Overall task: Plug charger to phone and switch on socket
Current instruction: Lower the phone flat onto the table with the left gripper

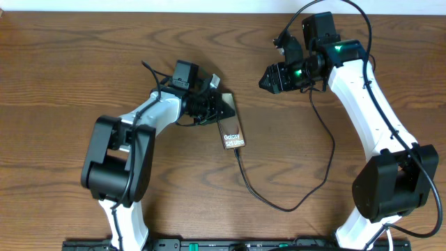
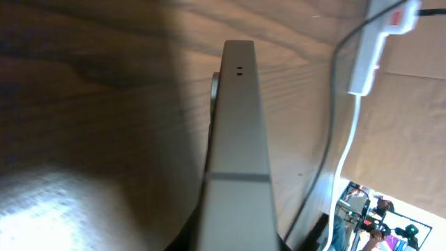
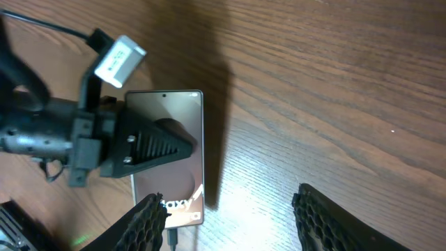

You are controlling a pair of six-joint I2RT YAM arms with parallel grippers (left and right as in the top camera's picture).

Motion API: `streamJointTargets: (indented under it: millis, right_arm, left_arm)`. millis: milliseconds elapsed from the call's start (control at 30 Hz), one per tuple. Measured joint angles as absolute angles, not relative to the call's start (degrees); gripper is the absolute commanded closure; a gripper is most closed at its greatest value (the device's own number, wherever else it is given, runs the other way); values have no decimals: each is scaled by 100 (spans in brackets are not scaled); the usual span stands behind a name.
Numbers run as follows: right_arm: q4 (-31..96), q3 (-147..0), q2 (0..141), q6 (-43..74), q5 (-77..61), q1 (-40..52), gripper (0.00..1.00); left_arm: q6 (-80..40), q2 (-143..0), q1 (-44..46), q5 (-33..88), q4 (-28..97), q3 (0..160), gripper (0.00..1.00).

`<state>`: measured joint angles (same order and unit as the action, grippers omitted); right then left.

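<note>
One phone [image 1: 233, 134] clamped by left end effector [image 1: 219, 106] | right end effector [image 3: 237, 219] wide, empty | one charger [image 1: 286, 210] touching phone | one socket [image 2: 369, 56]

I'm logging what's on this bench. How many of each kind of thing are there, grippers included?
phone: 1
charger: 1
socket: 1
left gripper, right gripper: 2
Total: 5
</note>
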<state>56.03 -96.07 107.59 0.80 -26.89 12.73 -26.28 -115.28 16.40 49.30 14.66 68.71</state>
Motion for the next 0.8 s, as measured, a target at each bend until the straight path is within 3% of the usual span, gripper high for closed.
streamJointTargets:
  millis: [633, 800]
  right_arm:
    - [5787, -9607, 10761, 75, -2346, 1273, 37]
    - [5798, -9607, 10759, 75, -2294, 1273, 37]
  left_arm:
    - [-2569, -11668, 1656, 4611, 1461, 6871, 93]
    - [-2563, -11668, 1662, 4497, 1461, 6871, 83]
